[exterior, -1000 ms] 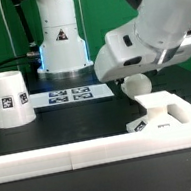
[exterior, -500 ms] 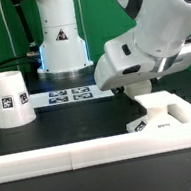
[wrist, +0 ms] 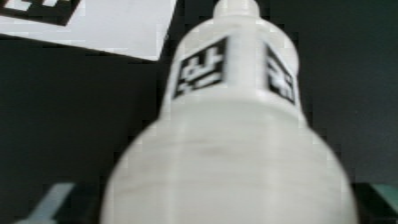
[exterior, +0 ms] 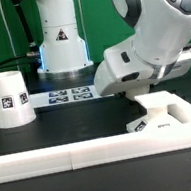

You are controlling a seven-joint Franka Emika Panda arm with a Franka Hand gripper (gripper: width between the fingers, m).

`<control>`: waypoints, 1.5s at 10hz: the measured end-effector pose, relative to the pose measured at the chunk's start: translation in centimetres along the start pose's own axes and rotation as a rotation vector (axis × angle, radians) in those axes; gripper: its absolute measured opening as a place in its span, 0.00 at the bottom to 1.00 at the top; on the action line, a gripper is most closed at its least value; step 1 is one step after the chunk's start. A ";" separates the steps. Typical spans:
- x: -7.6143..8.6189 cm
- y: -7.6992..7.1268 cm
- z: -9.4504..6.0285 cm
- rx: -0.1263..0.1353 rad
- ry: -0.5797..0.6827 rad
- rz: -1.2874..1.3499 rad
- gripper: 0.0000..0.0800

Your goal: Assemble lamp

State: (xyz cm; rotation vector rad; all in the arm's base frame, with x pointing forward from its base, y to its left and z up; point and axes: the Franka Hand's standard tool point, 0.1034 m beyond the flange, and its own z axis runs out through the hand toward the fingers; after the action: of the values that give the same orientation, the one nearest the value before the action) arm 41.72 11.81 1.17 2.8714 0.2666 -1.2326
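Observation:
In the wrist view the white bulb (wrist: 222, 130) fills the picture, round head nearest the camera, tagged neck pointing away. My gripper (wrist: 210, 205) stands around the head; only slivers of the fingers (wrist: 45, 205) show at its sides, and it is still part open, not yet shut on the bulb. In the exterior view the gripper (exterior: 138, 89) hangs just above the low angular base (exterior: 172, 110) at the exterior view's right, and the bulb is mostly hidden under the hand. The cup-shaped shade (exterior: 10, 98) stands mouth down at the exterior view's left, apart from the gripper.
The marker board (exterior: 71, 94) lies flat between the shade and the base; a corner of it also shows in the wrist view (wrist: 80, 25). A long white rail bar (exterior: 54, 162) runs along the front. The arm's pedestal (exterior: 59, 44) stands at the back.
The hand has tilted and sunk a little toward the base. The bulb's round head, visible under the hand a second ago, is now mostly covered. Shade and base have not moved.

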 end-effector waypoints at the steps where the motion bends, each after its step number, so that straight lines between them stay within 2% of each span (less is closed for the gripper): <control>1: 0.0 0.0 0.0 0.000 0.000 0.000 0.72; 3: 0.0 0.0 -0.1 0.002 0.002 -0.003 0.72; 5: -0.5 0.6 -1.4 0.012 0.003 -0.019 0.72; 7: -1.8 1.5 -5.2 0.032 -0.007 -0.038 0.72; 9: -2.3 2.6 -9.0 0.049 0.004 -0.057 0.72; 10: -2.3 3.1 -10.3 0.056 0.016 -0.055 0.72; 11: -2.3 3.3 -11.0 0.057 0.039 -0.052 0.72; 12: -2.0 3.3 -10.8 0.056 0.047 -0.052 0.72; 13: -1.3 3.5 -11.0 0.054 0.107 -0.059 0.72; 14: -0.9 4.4 -11.5 0.049 0.228 -0.074 0.72; 15: -1.7 5.4 -12.6 0.050 0.268 -0.076 0.72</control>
State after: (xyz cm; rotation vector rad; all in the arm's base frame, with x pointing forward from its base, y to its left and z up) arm 50.48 7.15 10.80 3.0947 0.3536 -0.8710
